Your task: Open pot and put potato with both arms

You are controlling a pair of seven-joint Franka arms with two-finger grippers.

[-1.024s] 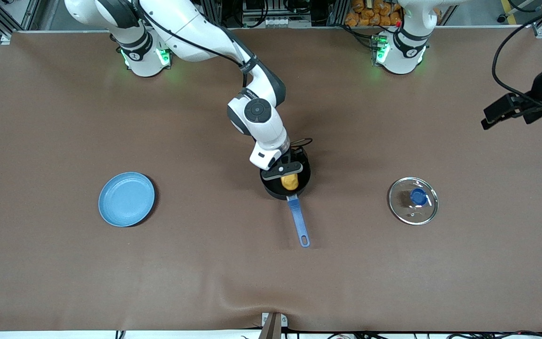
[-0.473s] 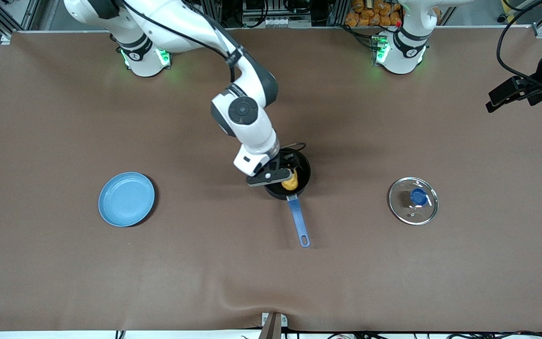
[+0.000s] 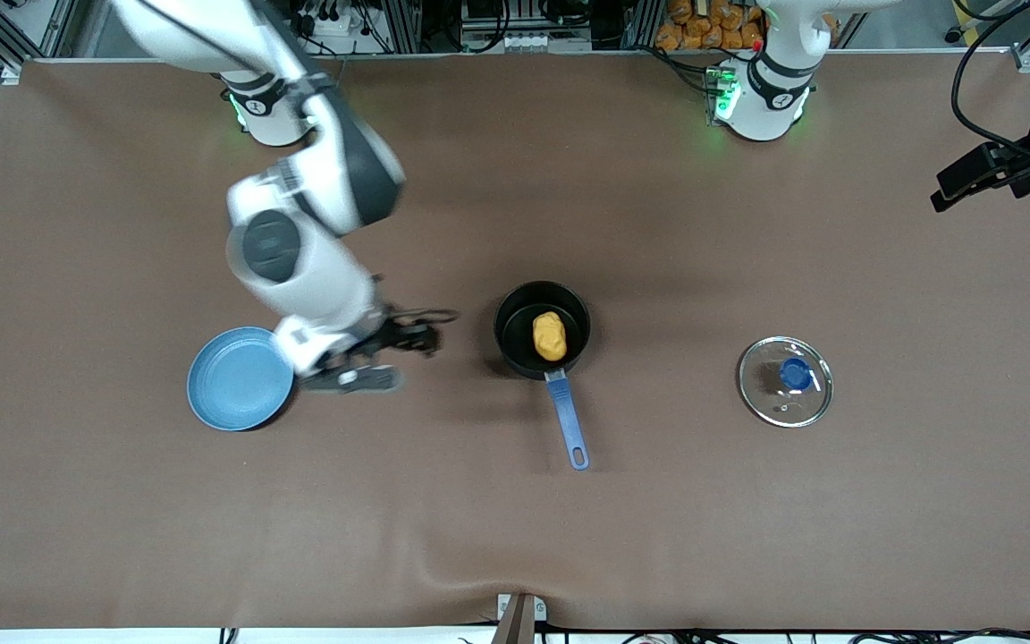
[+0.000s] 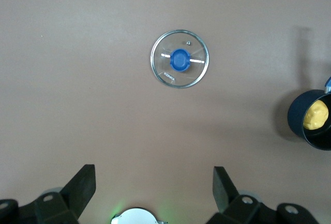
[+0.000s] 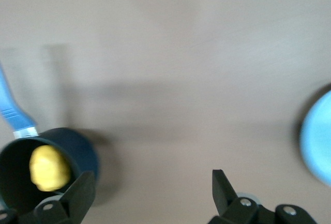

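1. The pot (image 3: 542, 330) stands uncovered near the middle of the table (image 3: 515, 519), its blue handle (image 3: 567, 422) pointing toward the front camera.
2. The potato (image 3: 549, 336) lies inside the pot, on its bottom; both wrist views show it there too.
3. The lid (image 3: 786, 380), clear glass with a blue knob, lies flat on the table toward the left arm's end, well apart from the pot.
4. The plate (image 3: 238, 378) lies toward the right arm's end of the table.
5. The right gripper (image 3: 378, 356) hangs over bare table between the plate and the pot, just beside the plate; its fingers (image 5: 80, 193) stand apart and hold nothing.
6. The left gripper (image 3: 980, 174) is up at the left arm's end of the table; its fingers (image 4: 83, 182) are spread wide, empty, with the lid in its wrist view.
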